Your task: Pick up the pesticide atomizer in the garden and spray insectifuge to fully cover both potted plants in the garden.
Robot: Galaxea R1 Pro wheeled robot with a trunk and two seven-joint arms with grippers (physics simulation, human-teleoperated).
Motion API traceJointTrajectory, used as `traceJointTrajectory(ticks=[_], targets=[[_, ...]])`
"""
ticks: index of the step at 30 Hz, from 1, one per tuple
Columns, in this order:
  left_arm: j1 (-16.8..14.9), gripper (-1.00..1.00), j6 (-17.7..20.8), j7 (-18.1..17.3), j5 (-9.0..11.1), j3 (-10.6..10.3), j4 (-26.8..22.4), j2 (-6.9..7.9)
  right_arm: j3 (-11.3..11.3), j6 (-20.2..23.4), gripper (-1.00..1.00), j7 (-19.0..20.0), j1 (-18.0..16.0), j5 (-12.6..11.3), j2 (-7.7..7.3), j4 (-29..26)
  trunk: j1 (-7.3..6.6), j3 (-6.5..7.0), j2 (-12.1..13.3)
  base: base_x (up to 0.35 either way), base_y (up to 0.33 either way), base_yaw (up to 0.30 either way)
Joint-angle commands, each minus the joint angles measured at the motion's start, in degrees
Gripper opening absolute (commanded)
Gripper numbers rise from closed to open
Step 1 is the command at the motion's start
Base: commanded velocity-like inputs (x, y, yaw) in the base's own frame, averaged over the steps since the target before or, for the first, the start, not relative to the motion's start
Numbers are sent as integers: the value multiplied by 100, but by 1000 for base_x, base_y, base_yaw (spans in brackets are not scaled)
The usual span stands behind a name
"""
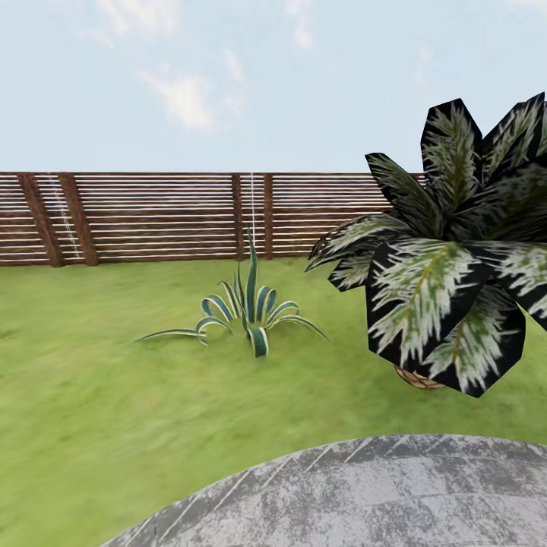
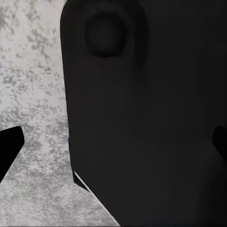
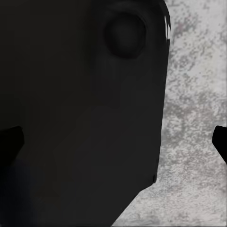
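Three views are given of a garden scene. From the head camera, a green lawn is seen stretching back to a brown slatted wooden fence under a pale blue sky with thin clouds. Near the middle of the lawn, a striped blue-green agave is rooted, its leaves fanned outward and one spike standing upright in front of the fence. At the right, a large palm is shown close to the camera — dark fronds with pale green and white streaks, and a small patch of brown woven pot visible beneath them. Along the lower edge, the curved rim of a round grey stone patio is seen, touching the grass.

In the left wrist view, a dark robot body part is seen, with mottled grey stone beside it. Dark fingertips of the left gripper are glimpsed at opposite edges, spread wide apart with nothing between them. In the right wrist view, the right gripper is likewise spread and empty, its fingertips at opposite edges, over the same grey stone.

The spray bottle and the two small potted plants cannot be located in these views.
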Motion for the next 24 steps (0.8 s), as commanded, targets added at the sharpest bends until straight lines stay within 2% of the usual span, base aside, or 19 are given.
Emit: traceJointTrajectory(ticks=[1,6,10,19,24], targets=[[-1,100,-9,-9,9,0,-33,-20,-1,-33,100,-22,-25,-4,33,-33,0,-3,-2,0,0,0],[-9,100,-9,-9,9,-45,-74,-13,-8,-95,100,-18,-27,-1,194,-186,0,-3,-2,0,0,0],[-17,100,-117,-9,-22,-60,-199,32,-16,-224,100,-25,-27,0,199,-315,0,-3,-2,0,0,0],[-155,100,-406,9,-8,-46,-491,312,-16,-513,100,-34,-54,9,150,-606,0,-3,-2,0,0,0],[-321,100,-567,15,-5,-49,-653,316,-27,-673,100,-33,-163,-6,142,-769,0,-3,-2,0,0,0]])
